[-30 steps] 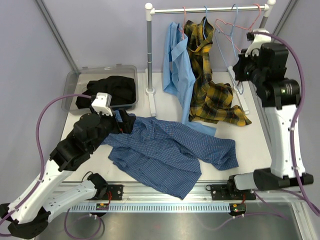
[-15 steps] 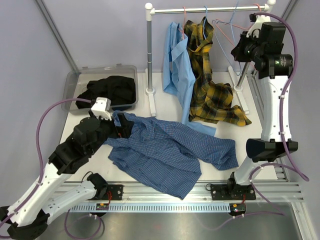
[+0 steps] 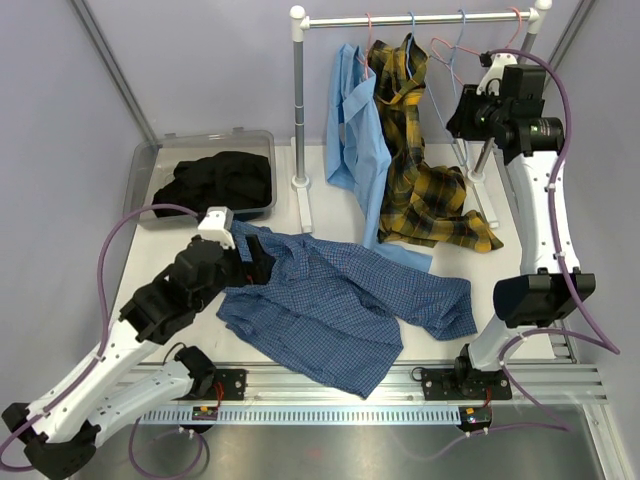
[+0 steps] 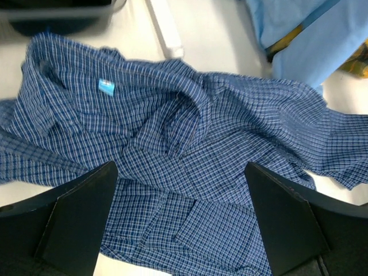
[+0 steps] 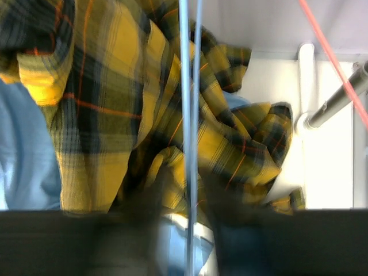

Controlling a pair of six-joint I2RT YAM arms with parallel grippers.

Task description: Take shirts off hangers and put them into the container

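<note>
Left gripper (image 4: 179, 167) wide open, empty, over check shirt (image 4: 241, 115) at its collar end. Right gripper (image 5: 190, 195) astride blue hanger (image 5: 185, 86), grip impossible to tell: risk of hanger slipping, dragging plaid shirt (image 5: 109, 103).

Right arm (image 3: 545, 210): still in the upper right of the frame, with its wrist a little further left; its elbow has shifted left.
Right claw (image 3: 460, 118): clamped a second ago, its jaws are now slightly parted, with the wires of the blue hanger (image 5: 184, 86) running between them.
Left arm (image 3: 160, 300): slid right and a little down, away from the container (image 3: 150, 152).
Left claw (image 3: 257, 258): now further over the collar of the dark blue check shirt (image 3: 340, 310).
Black shirt (image 3: 215, 180): more of it shows now.
</note>
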